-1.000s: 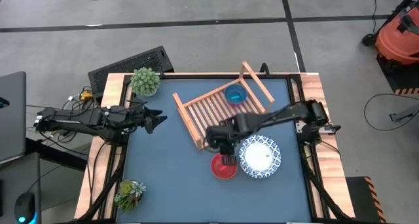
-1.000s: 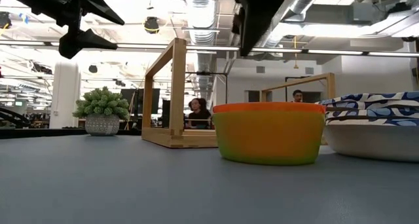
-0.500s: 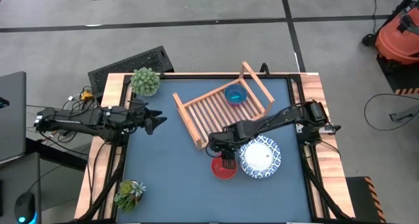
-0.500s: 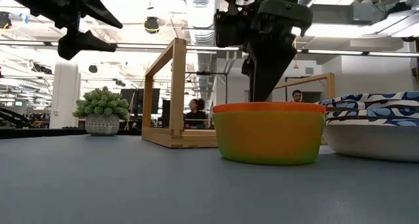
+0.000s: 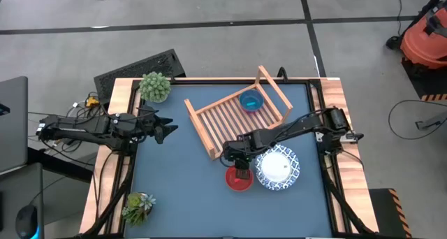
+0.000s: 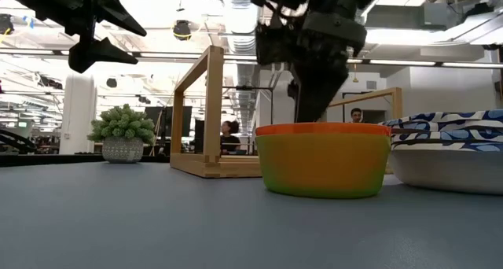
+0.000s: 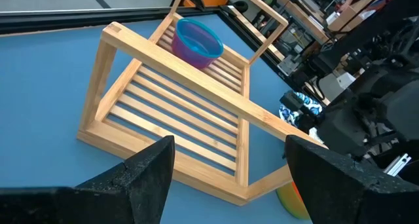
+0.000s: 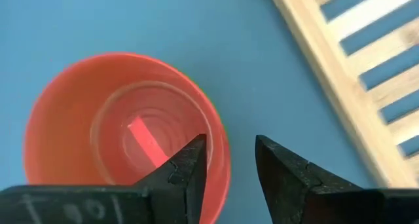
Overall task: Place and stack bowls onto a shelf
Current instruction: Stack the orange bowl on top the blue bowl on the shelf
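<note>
A small bowl [image 5: 239, 179], red-orange inside and green outside [image 6: 322, 160], stands on the blue table by the rack's near corner. My right gripper [image 8: 229, 160] is open above it, pointing down. One finger is over the bowl's inside and the other is outside the rim [image 8: 221, 152]. Two white bowls with blue rims [image 5: 277, 167] sit stacked just to its right. A small blue bowl [image 5: 251, 100] stands on the slats of the wooden rack [image 5: 223, 120]. My left gripper [image 5: 166, 131] waits open above the table's left side.
A potted plant [image 5: 155, 87] stands at the far left corner and another [image 5: 138, 205] at the near left corner. A black textured plate lies beyond the table's far left edge. The rack's raised end rails [image 6: 208, 112] stand close behind the small bowl.
My right gripper has come down from well above the small bowl until its fingertips reach the rim, shifting a little toward the near edge. The bowl has stayed in place.
</note>
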